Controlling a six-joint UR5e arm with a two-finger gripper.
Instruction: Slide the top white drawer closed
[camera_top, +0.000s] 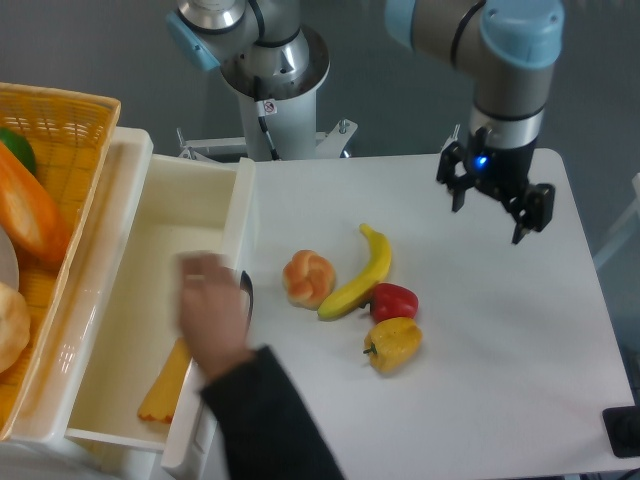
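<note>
At far left a yellow wicker basket (62, 120) sits atop the cabinet. Beside it the top white drawer (150, 260) stands pulled out over the worktop (500, 360), its long axis running near to far, its handled front facing right. A yellow object (165, 382) lies inside. A person's hand (212, 310) moves above the open drawer. Further right lie a bun (309, 278), banana (358, 276), red pepper (394, 300) and yellow pepper (394, 343). The gripper (495, 208) hovers spread, empty.
</note>
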